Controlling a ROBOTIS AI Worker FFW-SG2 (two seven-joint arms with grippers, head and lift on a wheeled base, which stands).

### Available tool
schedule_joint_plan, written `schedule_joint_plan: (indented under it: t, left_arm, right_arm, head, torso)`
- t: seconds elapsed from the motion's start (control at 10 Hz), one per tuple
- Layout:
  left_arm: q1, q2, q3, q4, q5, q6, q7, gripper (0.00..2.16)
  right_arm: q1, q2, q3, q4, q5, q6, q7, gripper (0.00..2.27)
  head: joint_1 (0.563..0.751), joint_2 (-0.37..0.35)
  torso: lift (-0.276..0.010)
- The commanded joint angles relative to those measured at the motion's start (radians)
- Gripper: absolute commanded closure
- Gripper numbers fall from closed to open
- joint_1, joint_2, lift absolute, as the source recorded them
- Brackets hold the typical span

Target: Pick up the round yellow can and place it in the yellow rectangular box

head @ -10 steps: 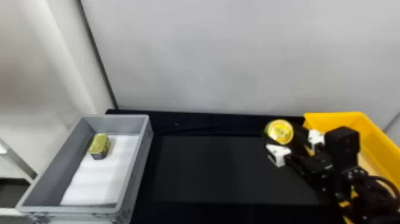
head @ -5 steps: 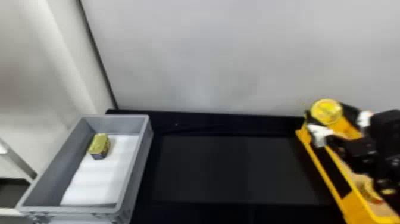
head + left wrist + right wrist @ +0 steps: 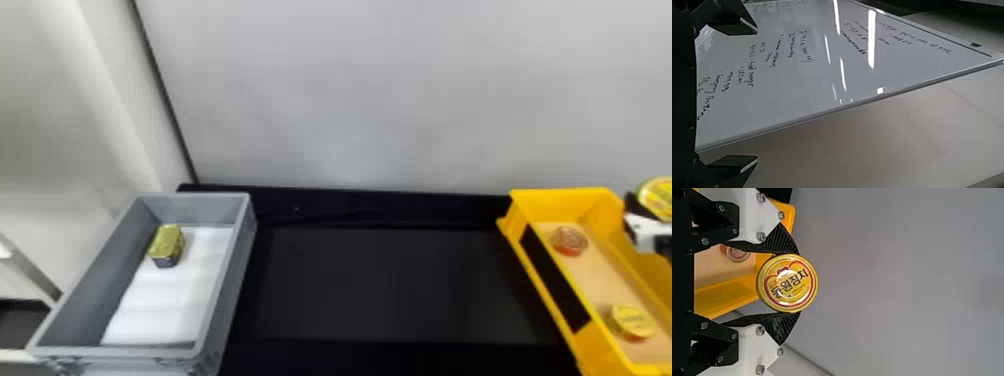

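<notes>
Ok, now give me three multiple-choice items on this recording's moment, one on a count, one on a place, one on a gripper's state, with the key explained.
1. How many cans show inside the yellow box?
A) One
B) Two
C) Four

2. Where is the gold rectangular tin?
A) In the yellow box
B) On the black surface
C) In the gray bin

3. What is the right gripper doing?
A) Holding the round yellow can
B) Hanging open and empty
C) Holding the gold rectangular tin

1: B, a red-sided can lies farther back and a yellow-lidded can nearer.
2: C, it sits on the white lining between the gray walls.
3: A, its two fingertips press the can's opposite sides.
</notes>
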Motion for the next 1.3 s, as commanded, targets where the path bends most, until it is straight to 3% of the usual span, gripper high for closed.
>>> schedule_joint_plan:
  t: [0.0, 0.6, 1.2]
  left_arm:
    - [-0.001, -0.003, -0.005, -0.001, 0.000, 0.000, 0.000, 0.12]
    - [-0.002, -0.003, -0.009, -0.001, -0.002, 0.000, 0.000, 0.12]
    - [-0.004, -0.003, -0.012, 0.001, -0.003, 0.002, 0.000, 0.12]
  right_arm:
    - [-0.035, 0.006, -0.062, 0.120, -0.009, -0.035, -0.019, 0.55]
    - [-0.052, 0.007, -0.042, 0.373, -0.057, -0.070, -0.068, 0.55]
    - [-0.076, 0.006, -0.053, 0.435, -0.069, -0.070, -0.085, 0.47]
  head:
    - [0.694, 0.014]
    - [0.694, 0.014]
    - [0.694, 0.014]
  torso:
    - [-0.090]
    - [-0.090]
    - [-0.090]
